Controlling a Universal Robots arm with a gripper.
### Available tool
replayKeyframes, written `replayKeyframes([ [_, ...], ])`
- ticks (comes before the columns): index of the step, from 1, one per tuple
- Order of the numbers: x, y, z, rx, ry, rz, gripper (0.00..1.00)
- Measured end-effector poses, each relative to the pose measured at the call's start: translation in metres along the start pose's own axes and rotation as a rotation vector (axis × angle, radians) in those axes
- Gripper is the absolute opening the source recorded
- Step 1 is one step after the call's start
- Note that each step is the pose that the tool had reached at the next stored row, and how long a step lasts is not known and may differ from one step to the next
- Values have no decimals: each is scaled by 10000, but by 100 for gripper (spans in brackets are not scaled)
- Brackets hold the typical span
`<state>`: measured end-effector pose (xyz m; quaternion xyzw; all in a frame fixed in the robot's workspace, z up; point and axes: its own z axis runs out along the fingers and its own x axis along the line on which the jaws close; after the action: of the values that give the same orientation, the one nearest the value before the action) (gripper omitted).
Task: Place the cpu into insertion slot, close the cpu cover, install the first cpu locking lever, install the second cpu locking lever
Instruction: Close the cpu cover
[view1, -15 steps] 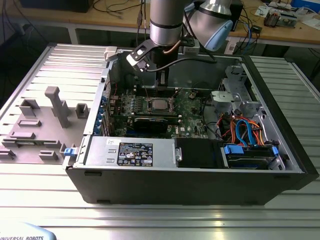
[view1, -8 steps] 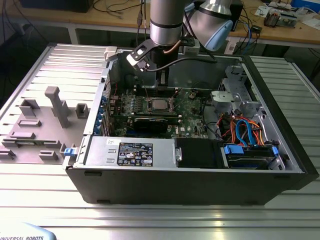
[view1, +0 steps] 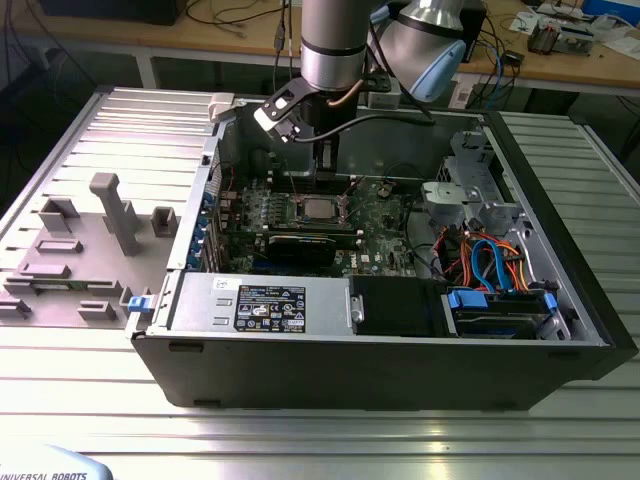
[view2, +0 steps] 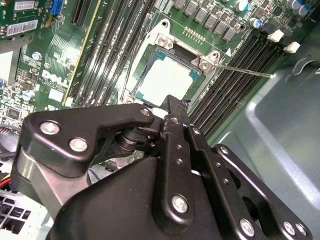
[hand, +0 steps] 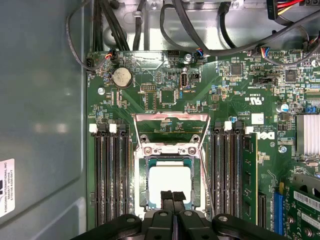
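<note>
Gripper (hand: 173, 194) fingers pressed together w/ nothing between, tips over cpu (hand: 170, 181) edge, cpu seated in insertion slot (hand: 139, 186), cpu cover (hand: 170, 117) flipped up

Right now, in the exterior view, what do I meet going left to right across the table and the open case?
Grey upright plastic block → small blue clip at the case corner → silver-grey square cpu → black box-shaped shroud → blue and orange cables.
</note>
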<state>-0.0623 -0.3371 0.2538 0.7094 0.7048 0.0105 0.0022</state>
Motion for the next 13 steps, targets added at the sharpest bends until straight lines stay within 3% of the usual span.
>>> replayKeyframes([
  [13,1,2,-99,0,0,0,11],
])
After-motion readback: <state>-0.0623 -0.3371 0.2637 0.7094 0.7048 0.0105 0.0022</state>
